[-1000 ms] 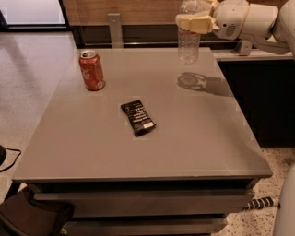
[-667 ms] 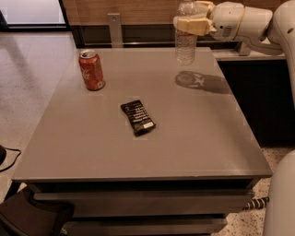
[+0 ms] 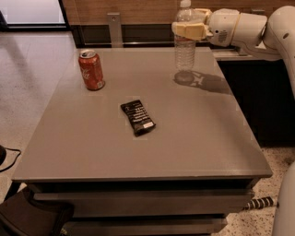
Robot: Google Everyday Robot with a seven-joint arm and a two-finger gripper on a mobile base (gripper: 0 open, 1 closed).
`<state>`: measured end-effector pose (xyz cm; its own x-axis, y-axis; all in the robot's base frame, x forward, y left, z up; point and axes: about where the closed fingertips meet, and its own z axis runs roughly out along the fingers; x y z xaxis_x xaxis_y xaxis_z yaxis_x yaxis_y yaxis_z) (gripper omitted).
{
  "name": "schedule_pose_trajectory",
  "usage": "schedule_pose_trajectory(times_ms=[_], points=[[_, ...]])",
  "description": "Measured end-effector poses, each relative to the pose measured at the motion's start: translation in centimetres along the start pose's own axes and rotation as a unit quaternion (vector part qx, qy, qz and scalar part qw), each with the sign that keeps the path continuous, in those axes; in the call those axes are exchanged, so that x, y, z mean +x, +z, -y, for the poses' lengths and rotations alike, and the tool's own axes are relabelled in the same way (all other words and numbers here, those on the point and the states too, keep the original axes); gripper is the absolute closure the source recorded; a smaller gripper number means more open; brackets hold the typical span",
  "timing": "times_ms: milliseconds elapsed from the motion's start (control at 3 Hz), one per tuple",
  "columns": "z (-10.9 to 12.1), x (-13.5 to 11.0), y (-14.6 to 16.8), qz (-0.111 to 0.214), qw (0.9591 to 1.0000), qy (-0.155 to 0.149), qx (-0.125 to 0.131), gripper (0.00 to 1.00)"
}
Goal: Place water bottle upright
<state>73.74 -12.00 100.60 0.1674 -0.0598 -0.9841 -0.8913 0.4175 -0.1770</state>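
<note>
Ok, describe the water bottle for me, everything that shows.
The water bottle is small and made of clear plastic, with a ribbed lower body and a white cap. It is upright over the far right part of the grey table, and its shadow lies just below its base. Whether the base touches the top cannot be told. The gripper reaches in from the right and is closed around the bottle's upper body, covering that section. Nothing else touches it.

Office-like lounge: speckled floor [image 3: 32, 69], wood-panelled wall [image 3: 138, 9], hand [image 3: 189, 30] above far edge of grey table [image 3: 193, 138].
</note>
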Motion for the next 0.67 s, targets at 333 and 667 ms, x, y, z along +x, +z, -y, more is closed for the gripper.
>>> schedule_pose_trajectory(times_ms=[333, 667], points=[[0.0, 1.5, 0.6, -0.009, 0.9997, 0.02, 0.013, 1.0], [-0.1, 2.8, 1.0, -0.004, 0.9993, 0.033, 0.02, 1.0]])
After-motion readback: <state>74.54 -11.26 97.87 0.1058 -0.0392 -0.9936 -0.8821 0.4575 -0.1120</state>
